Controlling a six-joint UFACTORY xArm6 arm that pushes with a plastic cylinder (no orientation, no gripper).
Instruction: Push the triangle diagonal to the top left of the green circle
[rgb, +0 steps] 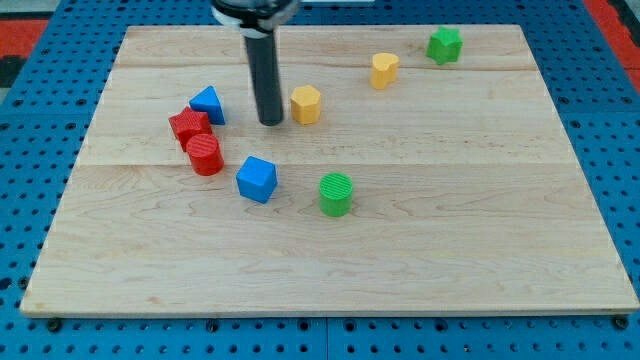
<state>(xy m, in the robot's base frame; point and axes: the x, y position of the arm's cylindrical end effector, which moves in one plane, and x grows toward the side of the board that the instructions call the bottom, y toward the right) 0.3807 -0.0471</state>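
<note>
The blue triangle (208, 103) lies on the wooden board (450, 230) at the view's left. The green circle (336, 193) stands near the board's middle, below and to the right of the triangle. My tip (271, 122) rests on the board between the blue triangle on its left and a yellow hexagon block (306, 104) close on its right. The tip touches neither that I can tell.
A red star-like block (190, 126) and a red cylinder (205, 155) sit just below the triangle. A blue cube (257, 179) lies left of the green circle. A yellow block (384, 70) and a green block (444, 45) are at the top right.
</note>
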